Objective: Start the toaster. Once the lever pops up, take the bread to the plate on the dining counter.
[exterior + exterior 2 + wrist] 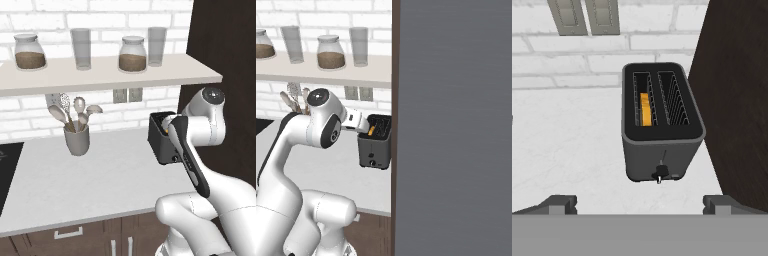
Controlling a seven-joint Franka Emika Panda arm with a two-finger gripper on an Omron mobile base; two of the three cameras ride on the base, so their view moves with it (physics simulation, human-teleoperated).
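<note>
1. The gripper (639,202) stands spread wide with nothing between its jaws; in the hand view its two dark fingertips (559,204) rise far apart at the bottom, one at each side of the toaster.
2. It hangs above and in front of the toaster (659,130), looking down on the top slots and the narrow front face, and touches nothing.
3. The toaster is a small dark box standing on the pale grey worktop (100,180), close to the dark tall panel (732,100) on one side and near the white brick wall (562,60) behind it.
4. The bread (645,108) sits down inside one of the two long slots, the left one as the hand view shows it; an orange-golden edge shows among the wires. The other slot has no slice in it.
5. A small lever knob (660,174) juts from the lower part of the toaster's narrow face.
6. In the left base view the toaster (161,140) is partly covered by the arm's forearm; in the right base view the toaster (376,145) stands at the edge of a grey wall panel (456,125), with the bread (371,131) showing in a slot.
7. Farther off on the worktop a grey cup of utensils (76,135) stands near the wall, well apart from the toaster.
8. Above it a shelf (100,75) bears two jars (132,54) and two glasses (81,48); two wall sockets (127,95) sit under it.
</note>
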